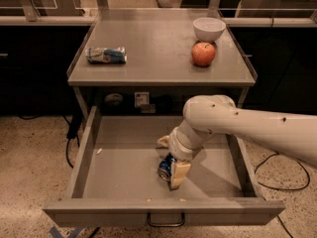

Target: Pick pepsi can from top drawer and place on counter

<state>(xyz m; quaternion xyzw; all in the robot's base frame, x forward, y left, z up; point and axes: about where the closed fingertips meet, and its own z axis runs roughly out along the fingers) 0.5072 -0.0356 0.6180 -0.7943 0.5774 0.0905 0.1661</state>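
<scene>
count: one pepsi can (166,167), one snack packet (106,55), one apple (203,54), one white bowl (208,28) | can lies in the top drawer (124,162), touching the gripper (173,171) at its tip; whether it is clamped cannot be told | drawer front wall just below gripper, bare floor beside it | counter (153,48) above and behind

The floor (29,152) is speckled beige stone. At the far side, dark cabinets (34,68) stand under a pale worktop (44,20). Black cables (270,186) lie on the right. The light is dim.
</scene>
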